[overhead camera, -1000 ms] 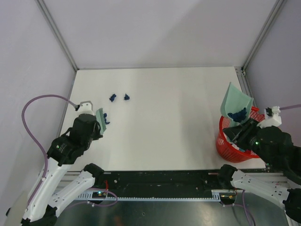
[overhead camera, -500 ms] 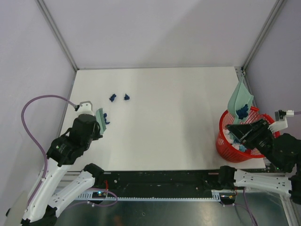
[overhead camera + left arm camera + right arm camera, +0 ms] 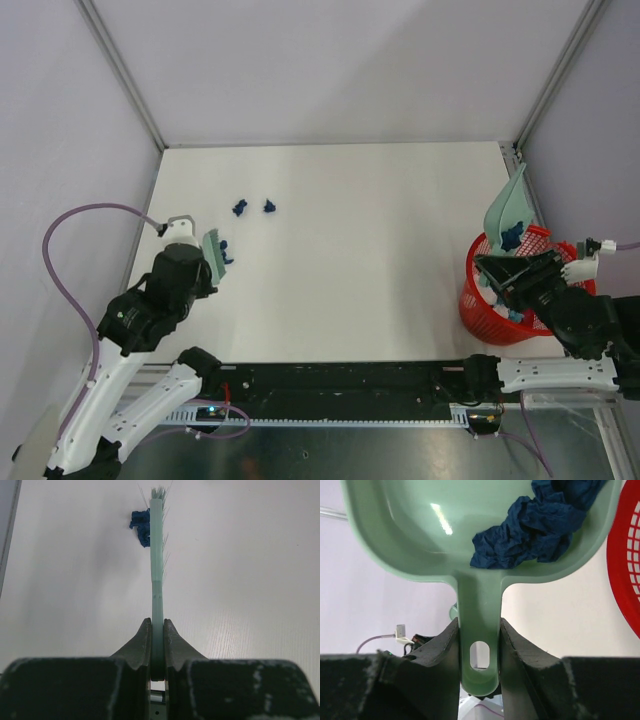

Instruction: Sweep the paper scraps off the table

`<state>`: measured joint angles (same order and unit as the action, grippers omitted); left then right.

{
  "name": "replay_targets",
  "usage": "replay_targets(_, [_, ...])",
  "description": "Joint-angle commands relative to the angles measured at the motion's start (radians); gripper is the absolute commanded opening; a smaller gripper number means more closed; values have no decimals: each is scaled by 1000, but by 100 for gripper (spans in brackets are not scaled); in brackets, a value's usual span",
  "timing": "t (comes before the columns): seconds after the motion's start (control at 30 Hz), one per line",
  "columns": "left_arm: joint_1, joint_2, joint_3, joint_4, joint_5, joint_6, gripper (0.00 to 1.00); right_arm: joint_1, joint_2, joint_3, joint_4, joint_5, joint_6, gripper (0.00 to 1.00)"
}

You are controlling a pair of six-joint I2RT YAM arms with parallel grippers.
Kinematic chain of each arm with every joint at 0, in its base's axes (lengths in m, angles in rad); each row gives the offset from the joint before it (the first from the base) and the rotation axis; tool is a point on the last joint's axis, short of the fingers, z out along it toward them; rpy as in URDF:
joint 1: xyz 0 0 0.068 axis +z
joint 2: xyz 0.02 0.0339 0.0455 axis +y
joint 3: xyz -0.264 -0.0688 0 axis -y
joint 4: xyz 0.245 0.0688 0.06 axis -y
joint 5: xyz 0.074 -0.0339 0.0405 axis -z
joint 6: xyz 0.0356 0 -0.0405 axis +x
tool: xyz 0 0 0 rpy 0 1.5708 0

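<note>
Left fingers point(image 3: 146, 645) are pinched on the green brush point(image 3: 157, 555), which points straight out from them. One of the crumpled dark blue paper scraps point(image 3: 141, 522) sits up against its far end on the white worktop point(image 3: 250, 580), with two more just beyond. Right fingers point(image 3: 451, 645) clamp the dustpan point(image 3: 420, 540) handle, the pan tipped on edge over the red basket point(image 3: 480, 310) with a blue wad lying crosswise in the scoop.

Top external: overhead from near edge, looking down on tabletop point(image 3: 350, 260). Left wrist: close, low, shares tabletop's left part. Right wrist: close, faces dustpan point(image 3: 420, 540), shared likewise.
</note>
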<state>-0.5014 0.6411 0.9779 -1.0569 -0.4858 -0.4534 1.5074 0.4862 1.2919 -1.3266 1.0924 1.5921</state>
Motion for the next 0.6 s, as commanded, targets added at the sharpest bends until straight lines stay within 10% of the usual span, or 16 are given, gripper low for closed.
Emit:
replay_targets(0.0, [8, -4, -1, 47, -10, -6, 0, 27, -160, -115, 115, 89, 107, 0])
replay_targets(0.2, [8, -16, 0, 47, -12, -9, 0, 26, -431, -331, 480, 110, -21, 0])
replay_targets(0.57, [8, -17, 0, 47, -14, -10, 0, 22, -526, -357, 640, 101, -116, 0])
